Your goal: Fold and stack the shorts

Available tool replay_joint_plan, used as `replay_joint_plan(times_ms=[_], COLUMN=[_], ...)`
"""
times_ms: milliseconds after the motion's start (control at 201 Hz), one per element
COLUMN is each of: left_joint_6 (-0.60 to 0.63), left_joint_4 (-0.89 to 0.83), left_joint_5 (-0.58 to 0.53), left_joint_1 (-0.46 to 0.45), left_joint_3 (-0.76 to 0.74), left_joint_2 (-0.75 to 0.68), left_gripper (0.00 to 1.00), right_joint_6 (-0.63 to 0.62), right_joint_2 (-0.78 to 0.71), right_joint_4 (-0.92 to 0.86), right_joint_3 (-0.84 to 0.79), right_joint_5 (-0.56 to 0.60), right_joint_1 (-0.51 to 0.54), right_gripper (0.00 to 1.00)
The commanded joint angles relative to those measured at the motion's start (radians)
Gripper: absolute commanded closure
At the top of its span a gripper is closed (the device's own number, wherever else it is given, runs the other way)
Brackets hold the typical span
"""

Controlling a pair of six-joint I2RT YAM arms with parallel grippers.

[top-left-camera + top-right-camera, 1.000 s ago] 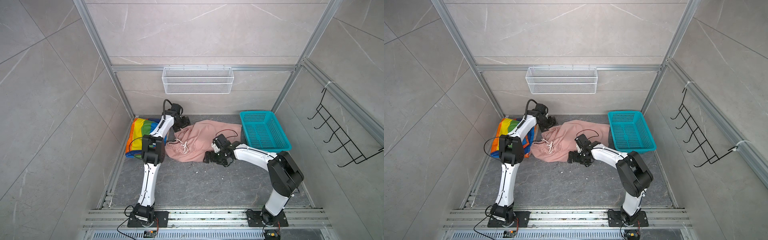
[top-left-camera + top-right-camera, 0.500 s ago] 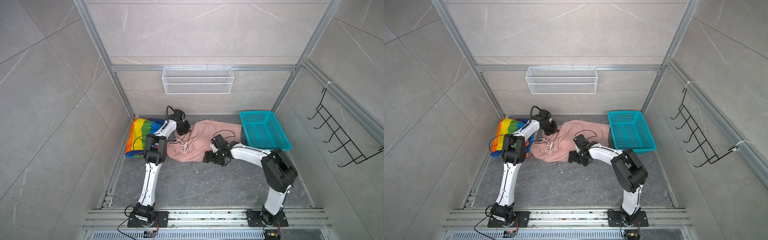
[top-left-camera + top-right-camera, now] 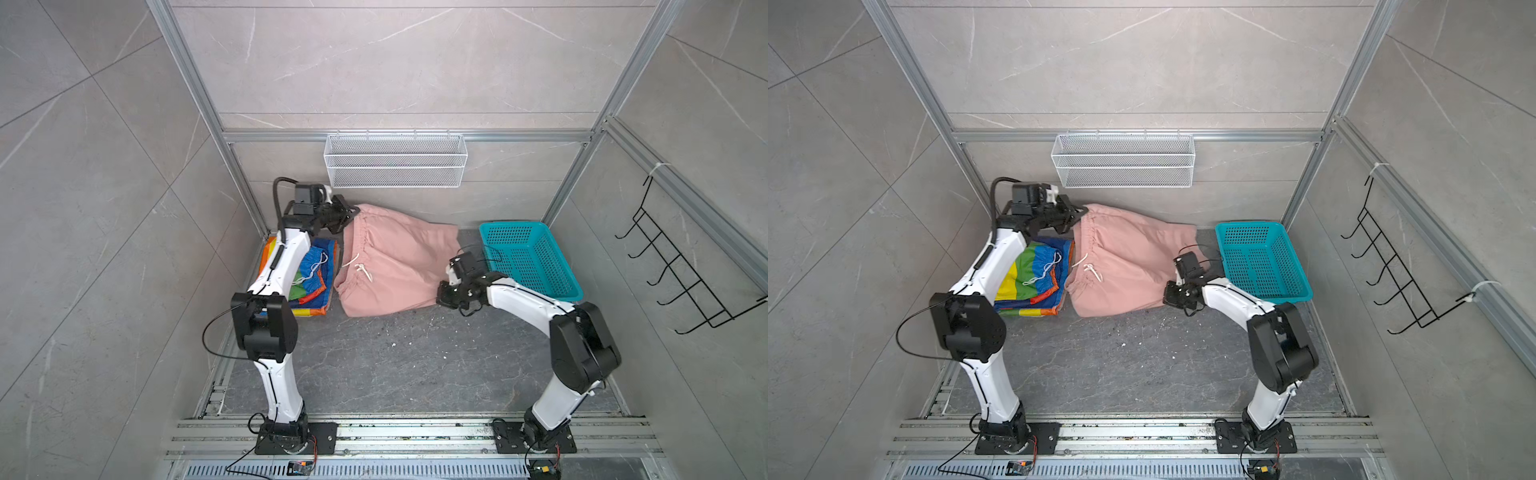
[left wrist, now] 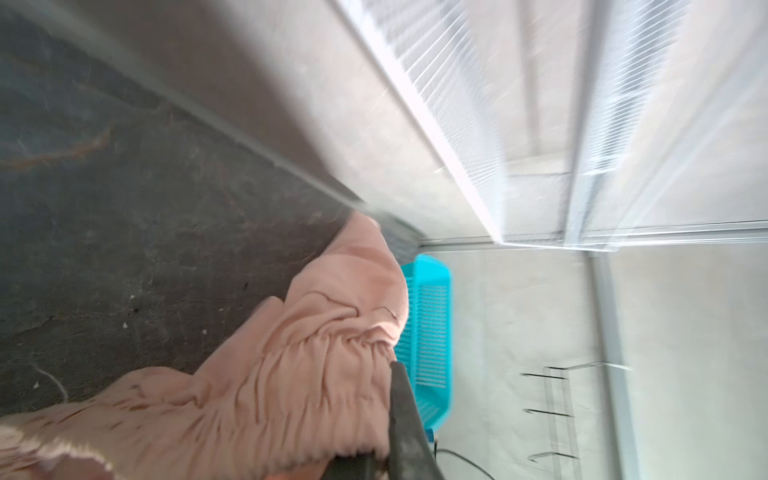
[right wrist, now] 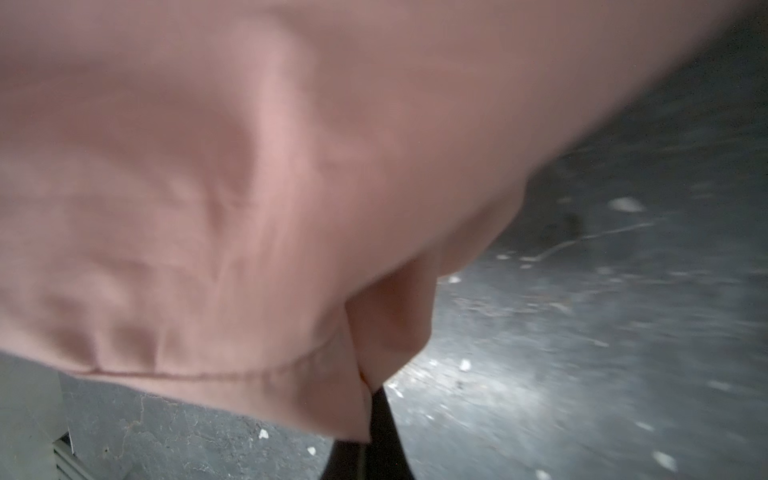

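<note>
The dusty pink shorts (image 3: 399,266) (image 3: 1125,262) are stretched between my two grippers at the back of the floor, waistband to the left. My left gripper (image 3: 348,216) (image 3: 1077,214) is shut on the far waistband corner and holds it raised near the back wall. In the left wrist view the gathered pink waistband (image 4: 291,374) lies against a dark finger (image 4: 405,415). My right gripper (image 3: 441,296) (image 3: 1167,297) is shut on the near right hem; in the right wrist view pink cloth (image 5: 249,166) is pinched at the fingertips (image 5: 384,428). The rainbow-striped shorts (image 3: 313,274) (image 3: 1034,274) lie folded at the left, partly under my left arm.
A teal perforated basket (image 3: 513,226) (image 3: 1250,226) (image 4: 428,332) stands at the back right, close behind my right wrist. A white wire basket (image 3: 395,160) hangs on the back wall above the pink shorts. Black hooks (image 3: 681,270) are on the right wall.
Both grippers have shut on the pink shorts. The left one has lifted the waistband corner up and back, so the crumpled shorts now hang stretched out.
</note>
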Motion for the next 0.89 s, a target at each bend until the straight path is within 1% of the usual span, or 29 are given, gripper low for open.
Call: replay_joint_plan(times_ms=[0,65,169,264,359,438,488,523,558,603,658,707,812,847,887], left_joint_6=[-0.114,-0.149,-0.184,-0.163,-0.149,-0.126,-0.096,-0.05,0.023,0.121,0.202,0.245,0.252,0.256,0.281], left_joint_4=[0.13,0.168,0.207,0.222,0.239,0.232,0.211,0.176,0.091,-0.044,-0.157,-0.218,-0.205,-0.215,-0.239], left_joint_5=[0.088,0.112,0.131,0.115,0.108,0.111,0.109,0.104,0.072,-0.001,-0.063,-0.084,-0.036,-0.039,-0.072], left_joint_1=[0.046,0.07,0.084,0.084,0.084,0.085,0.085,0.086,0.086,0.086,0.088,0.091,0.089,0.091,0.092], left_joint_3=[-0.141,-0.241,-0.427,-0.584,-0.712,-0.779,-0.794,-0.783,-0.749,-0.691,-0.636,-0.606,-0.619,-0.617,-0.609], left_joint_2=[-0.06,-0.105,-0.175,-0.23,-0.25,-0.251,-0.251,-0.249,-0.251,-0.254,-0.248,-0.237,-0.212,-0.198,-0.186], left_gripper=[1.0,1.0,1.0,1.0,1.0,0.87,0.74,0.66,0.6,0.55,0.51,0.5,0.48,0.48,0.48], right_joint_6=[-0.093,-0.125,-0.137,-0.127,-0.133,-0.141,-0.147,-0.151,-0.156,-0.162,-0.169,-0.174,-0.179,-0.18,-0.181], right_joint_2=[-0.135,-0.194,-0.249,-0.271,-0.263,-0.249,-0.244,-0.243,-0.243,-0.244,-0.245,-0.248,-0.247,-0.242,-0.238], right_joint_4=[-0.12,-0.171,-0.205,-0.183,-0.174,-0.175,-0.177,-0.18,-0.184,-0.194,-0.207,-0.217,-0.225,-0.226,-0.23], right_joint_3=[-0.058,-0.094,-0.183,-0.284,-0.337,-0.353,-0.353,-0.349,-0.345,-0.333,-0.315,-0.302,-0.28,-0.271,-0.262], right_joint_5=[0.072,0.107,0.094,0.059,0.056,0.057,0.057,0.059,0.06,0.063,0.066,0.072,0.078,0.079,0.079], right_joint_1=[-0.023,-0.028,-0.028,-0.026,-0.026,-0.025,-0.025,-0.026,-0.026,-0.025,-0.026,-0.026,-0.026,-0.026,-0.025], right_gripper=[1.0,1.0,1.0,1.0,1.0,1.0,1.0,1.0,0.99,0.95,0.86,0.78,0.65,0.62,0.6])
